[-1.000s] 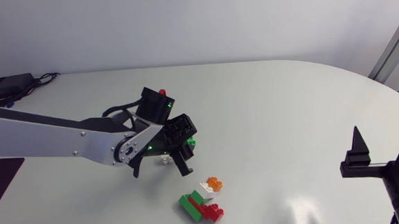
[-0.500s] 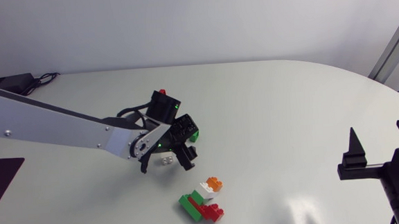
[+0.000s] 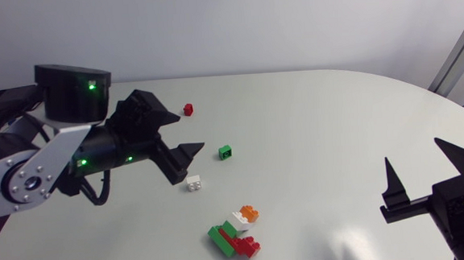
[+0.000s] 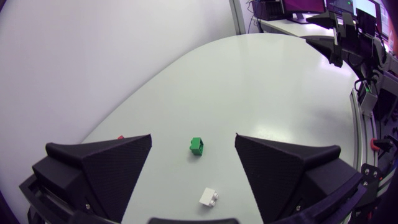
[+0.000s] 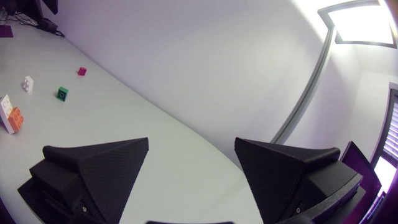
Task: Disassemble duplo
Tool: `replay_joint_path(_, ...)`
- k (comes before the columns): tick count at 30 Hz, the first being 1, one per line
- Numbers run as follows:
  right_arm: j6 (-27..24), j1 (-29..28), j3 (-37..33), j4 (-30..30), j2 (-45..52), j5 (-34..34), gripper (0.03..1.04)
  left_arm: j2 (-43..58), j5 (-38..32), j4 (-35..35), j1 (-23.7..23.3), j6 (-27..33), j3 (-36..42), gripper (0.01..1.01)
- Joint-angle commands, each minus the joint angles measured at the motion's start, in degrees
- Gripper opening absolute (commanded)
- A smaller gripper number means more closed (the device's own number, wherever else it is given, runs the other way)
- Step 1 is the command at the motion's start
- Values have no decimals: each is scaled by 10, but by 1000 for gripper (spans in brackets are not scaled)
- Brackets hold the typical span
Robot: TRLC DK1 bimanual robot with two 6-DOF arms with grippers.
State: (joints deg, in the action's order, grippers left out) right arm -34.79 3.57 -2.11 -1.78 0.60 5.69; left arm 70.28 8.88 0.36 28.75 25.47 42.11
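The remaining duplo stack [image 3: 233, 236], green and red bricks with a white and orange piece, lies near the table's front edge; its white and orange end [image 5: 11, 116] shows in the right wrist view. Three single bricks lie apart: green [image 3: 226, 152] [image 4: 198, 146] [image 5: 62, 93], white [image 3: 193, 182] [image 4: 209, 198] [image 5: 27, 83] and red [image 3: 189, 109] [image 5: 81, 71]. My left gripper [image 3: 189, 133] [image 4: 193, 138] hangs open and empty above the table, left of the green brick. My right gripper [image 3: 415, 156] [image 5: 191, 142] is open and empty at the front right, far from the bricks.
A black box with cables [image 3: 2, 100] sits at the table's far left corner. The table [image 3: 328, 124] curves round at its right end.
My left gripper has opened, let go of the green brick onto the table, and risen back to the left. The right gripper tilted slightly.
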Motion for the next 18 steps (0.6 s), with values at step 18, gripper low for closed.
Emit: replay_joint_path(18, 99, 311, -130, 132, 167, -19, 997, -67, 7, 133, -5, -80, -166, 948)
